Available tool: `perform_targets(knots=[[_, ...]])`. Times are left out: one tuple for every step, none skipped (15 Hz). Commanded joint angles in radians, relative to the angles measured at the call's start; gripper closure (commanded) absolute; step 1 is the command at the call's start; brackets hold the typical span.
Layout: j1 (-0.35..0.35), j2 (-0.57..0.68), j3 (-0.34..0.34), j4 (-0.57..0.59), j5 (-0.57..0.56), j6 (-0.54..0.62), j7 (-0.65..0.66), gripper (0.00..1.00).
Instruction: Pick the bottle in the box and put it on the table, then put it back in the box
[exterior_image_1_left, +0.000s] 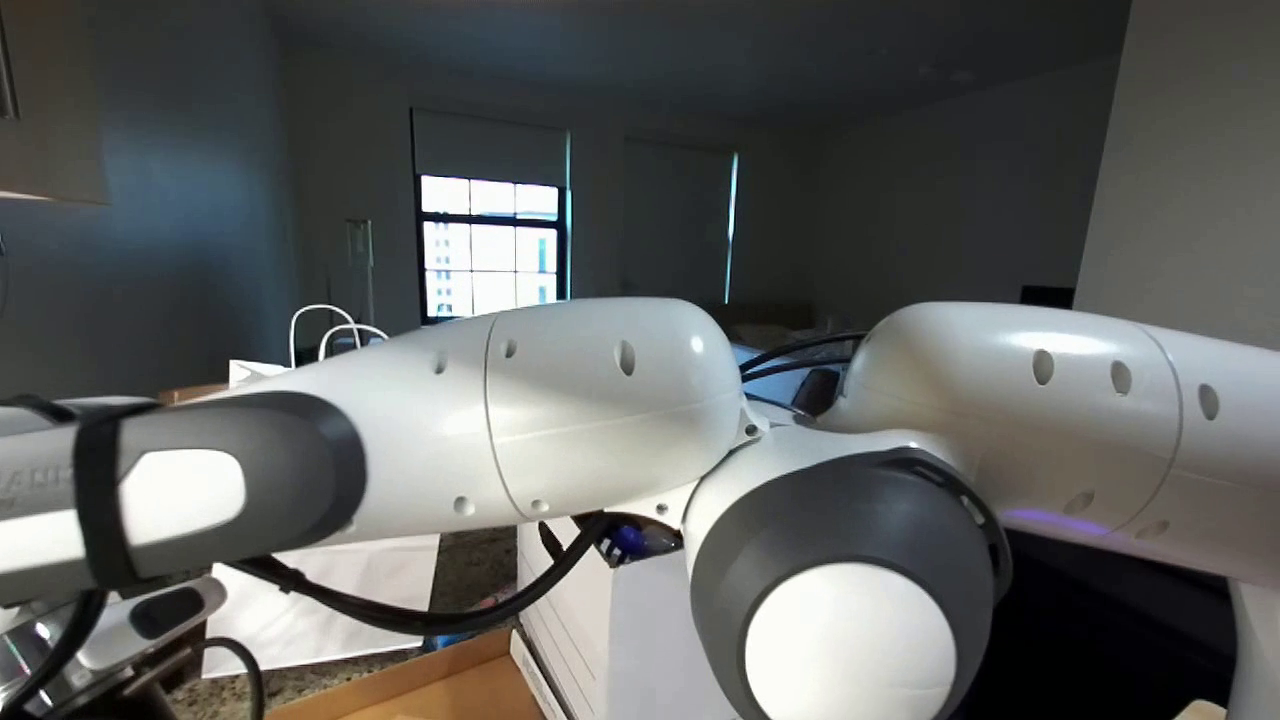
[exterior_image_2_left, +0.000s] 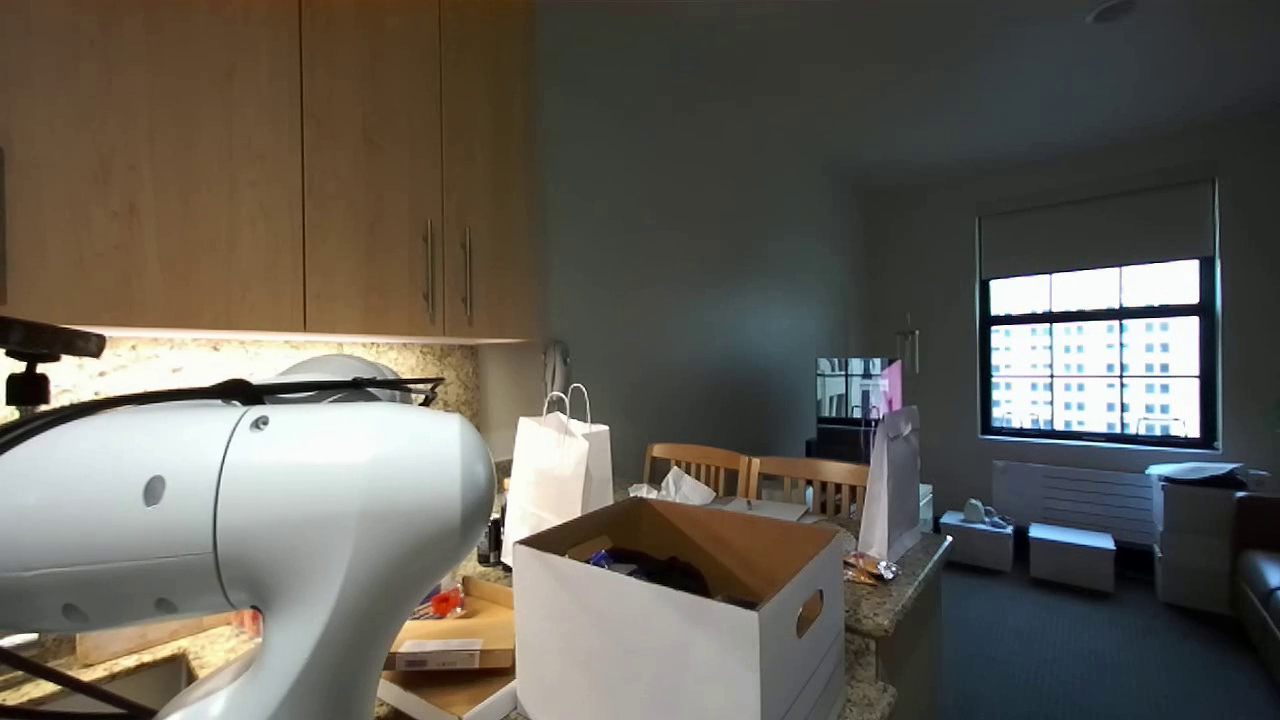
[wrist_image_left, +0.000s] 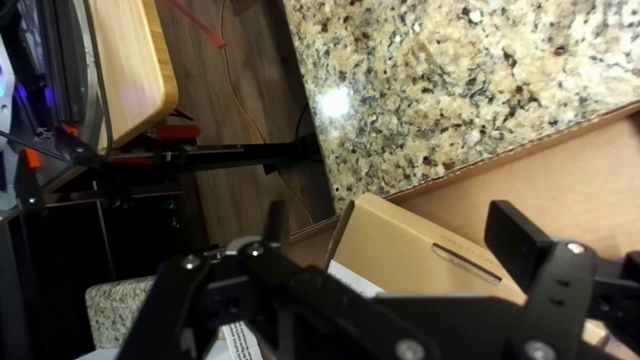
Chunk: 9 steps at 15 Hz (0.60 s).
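The box (exterior_image_2_left: 640, 640), a large white carton with a brown inside and an oval hand-hole, stands with its top open. Dark and blue items (exterior_image_2_left: 665, 572) lie inside it. In an exterior view the arm covers much of that box (exterior_image_1_left: 655, 640). I cannot make out the bottle in any view; it is hidden or out of view. The table (wrist_image_left: 131, 65), a light tan wooden surface, shows at the upper left of the wrist view. My gripper (wrist_image_left: 387, 215) is open, its fingers wide apart and holding nothing, above a brown carton and away from the white box's opening.
Below the gripper, a brown carton (wrist_image_left: 400, 250) sits in a shallow cardboard tray (wrist_image_left: 570, 185) on the speckled counter (wrist_image_left: 450, 90). White paper bags, a handled bag (exterior_image_2_left: 560, 470) and another bag (exterior_image_2_left: 890, 490), stand behind the box. A dark floor gap (wrist_image_left: 240, 100) separates counter and table.
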Motion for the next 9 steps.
perform_targets(knots=[[0.017, 0.01, -0.004, 0.014, -0.009, 0.068, 0.003, 0.0], [0.02, 0.013, -0.006, 0.009, -0.011, 0.079, -0.002, 0.0], [0.017, 0.018, -0.003, 0.003, -0.008, 0.084, -0.009, 0.0], [0.013, 0.023, -0.005, 0.0, -0.01, 0.085, -0.016, 0.0], [0.009, 0.029, -0.005, -0.001, -0.011, 0.085, -0.023, 0.0], [0.01, 0.034, -0.009, 0.001, -0.018, 0.086, -0.048, 0.0], [0.012, 0.04, -0.013, 0.007, -0.026, 0.097, -0.078, 0.0], [0.013, 0.047, -0.015, 0.013, -0.03, 0.112, -0.104, 0.0], [0.014, 0.051, -0.016, 0.017, -0.033, 0.134, -0.132, 0.0]])
